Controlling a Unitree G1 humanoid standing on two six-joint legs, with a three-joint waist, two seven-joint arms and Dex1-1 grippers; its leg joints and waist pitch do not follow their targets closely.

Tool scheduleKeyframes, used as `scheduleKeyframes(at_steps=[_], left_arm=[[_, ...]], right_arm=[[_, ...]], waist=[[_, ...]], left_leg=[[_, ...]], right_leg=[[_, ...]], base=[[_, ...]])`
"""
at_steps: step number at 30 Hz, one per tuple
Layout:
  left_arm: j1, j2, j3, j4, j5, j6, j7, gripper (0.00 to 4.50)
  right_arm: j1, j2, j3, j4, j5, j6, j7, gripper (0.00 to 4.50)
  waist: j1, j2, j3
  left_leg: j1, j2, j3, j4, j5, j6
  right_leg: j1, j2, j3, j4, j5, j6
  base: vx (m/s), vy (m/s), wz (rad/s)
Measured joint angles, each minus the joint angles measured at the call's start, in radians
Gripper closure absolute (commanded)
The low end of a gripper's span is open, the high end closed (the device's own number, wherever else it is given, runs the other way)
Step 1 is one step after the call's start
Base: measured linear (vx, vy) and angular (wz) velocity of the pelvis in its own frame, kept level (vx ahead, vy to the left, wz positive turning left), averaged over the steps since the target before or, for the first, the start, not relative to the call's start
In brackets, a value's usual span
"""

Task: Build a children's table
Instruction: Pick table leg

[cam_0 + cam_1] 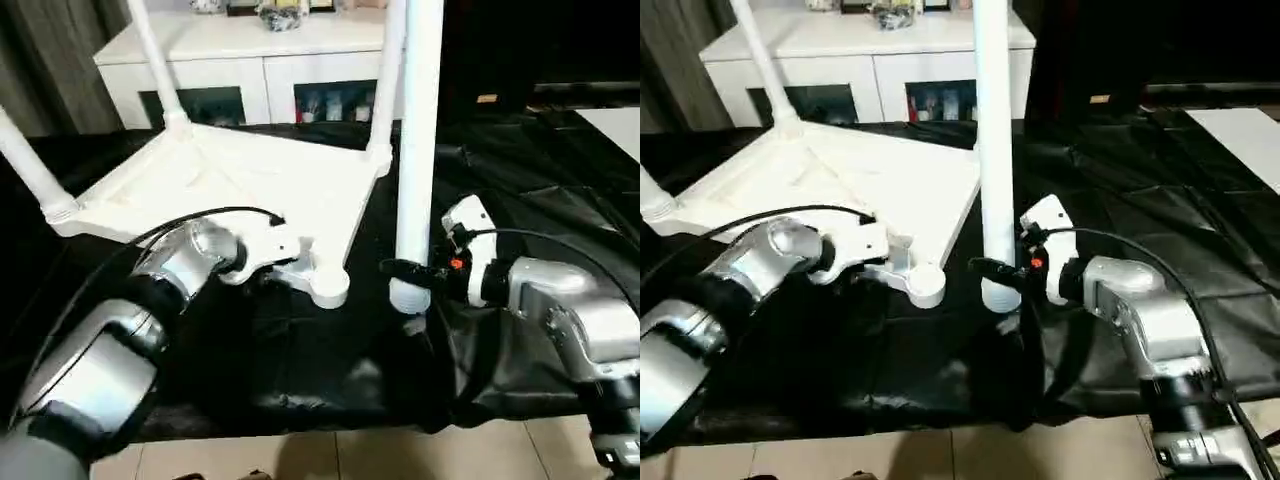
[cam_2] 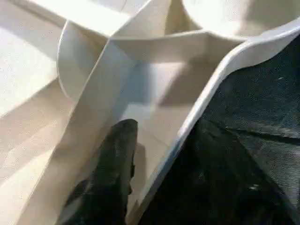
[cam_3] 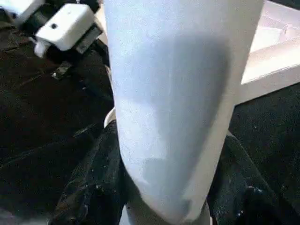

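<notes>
Tabletop (image 1: 250, 190) lies upside down on the black sheet (image 1: 520, 190) that covers the counter, ribbed underside facing up. Three legs already stand in its corner sockets: one at the far left corner (image 1: 155, 65), one at the far right (image 1: 385, 90) and one at the left edge (image 1: 30, 165). The near corner socket (image 1: 328, 285) is bare.

My right claw (image 1: 405, 270) grips the fourth leg (image 1: 420, 140) low down, one black finger (image 3: 101, 183) on each side of the tube. That leg is held upright above the sheet just beside the bare socket, apart from it. Its lower end (image 1: 408, 296) hangs above the black cover.

My left claw (image 1: 285, 262) sits at the tabletop's near edge, close to the bare socket. From the left wrist, one black finger (image 2: 112, 178) lies inside the underside, between a rib and the rim; I cannot tell whether this claw is clamped on the rim or standing loose.

Behind the counter stands a white cabinet (image 1: 250, 60) with glass doors.
</notes>
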State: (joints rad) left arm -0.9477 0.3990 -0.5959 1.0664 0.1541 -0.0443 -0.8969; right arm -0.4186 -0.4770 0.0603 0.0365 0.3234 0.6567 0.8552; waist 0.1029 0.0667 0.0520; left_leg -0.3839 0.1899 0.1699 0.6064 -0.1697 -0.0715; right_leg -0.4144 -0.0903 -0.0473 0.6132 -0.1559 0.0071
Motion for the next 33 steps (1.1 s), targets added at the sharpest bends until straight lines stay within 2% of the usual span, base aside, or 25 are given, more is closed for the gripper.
scheduleKeyframes(at_steps=[6, 7, 10, 11, 14, 23, 28, 33], left_arm=[[-0.038, -0.046, 0.004, 0.119, 0.04, -0.059, 0.005, 2.78], [-0.041, -0.05, 0.004, 0.139, 0.05, -0.068, 0.005, 2.93], [-0.053, -0.058, -0.001, 0.167, 0.081, -0.077, -0.007, 2.99], [-0.054, -0.062, 0.002, 0.175, 0.081, -0.067, -0.007, 3.19], [-0.058, -0.077, 0.007, 0.178, 0.08, -0.049, -0.017, 3.23], [-0.059, -0.105, 0.072, 0.167, 0.045, 0.036, -0.186, 3.7], [0.034, -0.105, 0.152, 0.033, -0.031, 0.112, -0.23, 3.93], [0.185, -0.081, 0.207, -0.208, -0.075, 0.184, -0.172, 4.1]], right_arm=[[0.044, -0.013, -0.011, -0.064, 0.019, 0.034, -0.003, 2.63], [0.048, -0.015, -0.011, -0.073, 0.021, 0.039, -0.004, 2.63], [0.063, -0.019, -0.011, -0.088, 0.024, 0.044, -0.005, 2.63], [0.067, -0.021, -0.011, -0.095, 0.026, 0.051, -0.006, 2.63], [0.067, -0.027, -0.011, -0.096, 0.028, 0.053, -0.006, 2.63], [0.066, -0.029, -0.011, -0.096, 0.028, 0.053, -0.006, 2.63], [0.041, -0.005, -0.014, -0.069, 0.028, 0.05, -0.03, 2.63], [-0.009, 0.079, -0.057, -0.024, 0.051, 0.062, -0.113, 2.63]], waist=[[-0.003, 0.009, -0.005], [-0.005, 0.011, -0.006], [-0.012, 0.017, -0.01], [-0.017, 0.019, -0.012], [-0.019, 0.021, -0.012], [-0.019, 0.024, -0.015], [-0.019, 0.028, -0.021], [-0.032, 0.022, -0.021]], left_leg=[[0.0, -0.001, 0.0, 0.0, 0.0, 0.0], [0.001, -0.001, 0.0, 0.0, 0.0, 0.0], [0.003, -0.001, 0.0, 0.0, 0.0, 0.0], [0.005, -0.002, 0.0, 0.0, 0.0, 0.001], [0.01, -0.002, 0.0, -0.002, -0.001, 0.001], [0.015, -0.003, 0.001, -0.005, -0.001, 0.001], [0.016, -0.004, 0.002, -0.006, -0.002, 0.003], [0.017, -0.004, 0.002, -0.007, -0.002, 0.003]], right_leg=[[0.002, -0.001, 0.0, -0.002, 0.0, 0.0], [0.002, -0.001, 0.0, -0.002, 0.0, 0.0], [0.006, -0.001, 0.0, -0.003, 0.0, 0.001], [0.006, -0.001, 0.001, -0.003, -0.001, 0.001], [0.009, -0.001, 0.001, -0.004, -0.004, 0.007], [0.012, -0.001, 0.002, -0.005, -0.005, 0.008], [0.013, -0.002, 0.005, -0.005, -0.005, 0.007], [0.012, -0.002, 0.005, -0.005, -0.008, 0.012]], base=[[0.0, 0.0, 0.0], [0.0, 0.0, 0.0], [0.0, 0.0, 0.0], [0.0, 0.0, 0.0], [0.0, 0.0, 0.0], [0.0, 0.0, 0.0], [0.0, 0.0, 0.0], [0.0, 0.0, 0.0]])
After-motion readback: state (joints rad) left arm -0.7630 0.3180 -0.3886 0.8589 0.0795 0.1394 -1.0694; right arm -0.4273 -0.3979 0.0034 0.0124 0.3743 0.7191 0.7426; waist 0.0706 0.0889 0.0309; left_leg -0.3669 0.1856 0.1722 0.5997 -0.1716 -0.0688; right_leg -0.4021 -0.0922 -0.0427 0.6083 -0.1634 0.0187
